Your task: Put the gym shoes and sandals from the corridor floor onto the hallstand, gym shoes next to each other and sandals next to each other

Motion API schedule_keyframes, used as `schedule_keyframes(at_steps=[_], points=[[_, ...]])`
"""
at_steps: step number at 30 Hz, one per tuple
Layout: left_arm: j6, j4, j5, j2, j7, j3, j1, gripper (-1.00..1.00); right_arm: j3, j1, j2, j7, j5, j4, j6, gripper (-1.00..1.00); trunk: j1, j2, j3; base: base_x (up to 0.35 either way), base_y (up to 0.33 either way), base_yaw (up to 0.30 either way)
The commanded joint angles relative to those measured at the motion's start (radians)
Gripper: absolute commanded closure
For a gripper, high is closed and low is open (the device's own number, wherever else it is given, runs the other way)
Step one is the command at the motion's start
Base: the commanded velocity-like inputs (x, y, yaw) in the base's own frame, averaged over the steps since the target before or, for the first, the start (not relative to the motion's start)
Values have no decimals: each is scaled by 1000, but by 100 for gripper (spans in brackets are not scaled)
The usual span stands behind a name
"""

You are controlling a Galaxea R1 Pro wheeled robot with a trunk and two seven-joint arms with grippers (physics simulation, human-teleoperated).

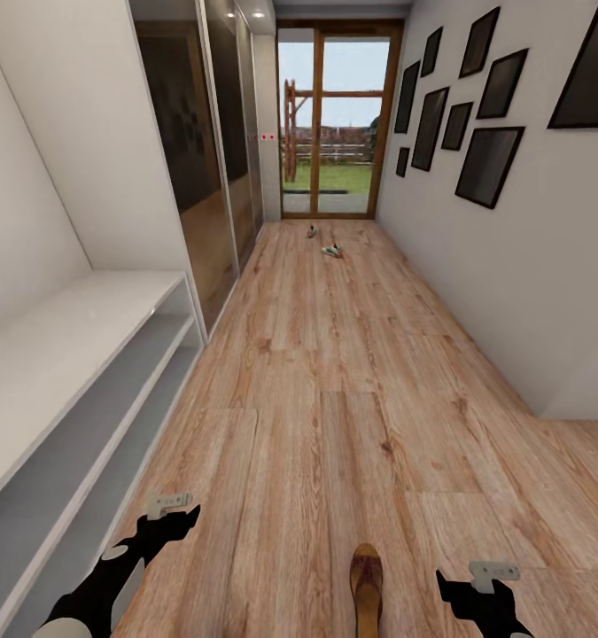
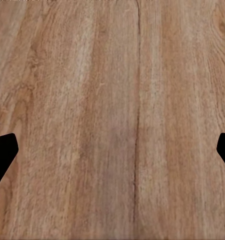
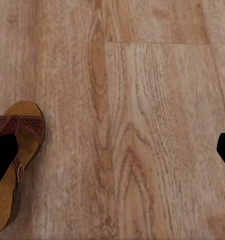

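Observation:
One sandal (image 1: 366, 587), brown-strapped with a tan footbed, lies on the corridor floor (image 1: 334, 381) right in front of me, between my arms. My right gripper (image 1: 476, 587) hovers over the planks just to its right, open and empty; in the right wrist view the sandal (image 3: 25, 125) sits beside one fingertip (image 3: 2, 160). My left gripper (image 1: 170, 518) hangs open over bare planks (image 2: 112, 100) beside the hallstand (image 1: 77, 354). Far down the corridor a white gym shoe (image 1: 332, 251) rests on the floor, with a second small shoe-like thing (image 1: 312, 231) behind it, too small to identify.
The light-grey hallstand runs along the left wall with open shelf levels. Beyond it stand dark mirrored wardrobe doors (image 1: 201, 159). A glass door (image 1: 334, 124) closes the far end. The right wall (image 1: 511, 266) carries black frames and steps outward near me.

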Motion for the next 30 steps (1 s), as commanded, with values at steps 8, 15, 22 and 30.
schedule_keyframes(at_steps=[8,15,22,30], points=[[-3,-6,-1,2,-8,7,0,-100,-3,0,0,-2,-2,-6,6,-100,0,0,-2,0,0,0],[-6,-8,0,0,-8,7,1,-100,-2,0,0,-3,-3,-9,6,-100,0,0,-3,0,0,0],[-7,-9,0,-2,-8,7,0,-100,-3,0,0,-3,-3,-9,6,-100,0,0,-3,-5,5,0],[-7,-9,0,-3,-8,7,0,-100,-3,0,1,-3,-3,-4,6,-100,0,0,-3,-153,142,0]])
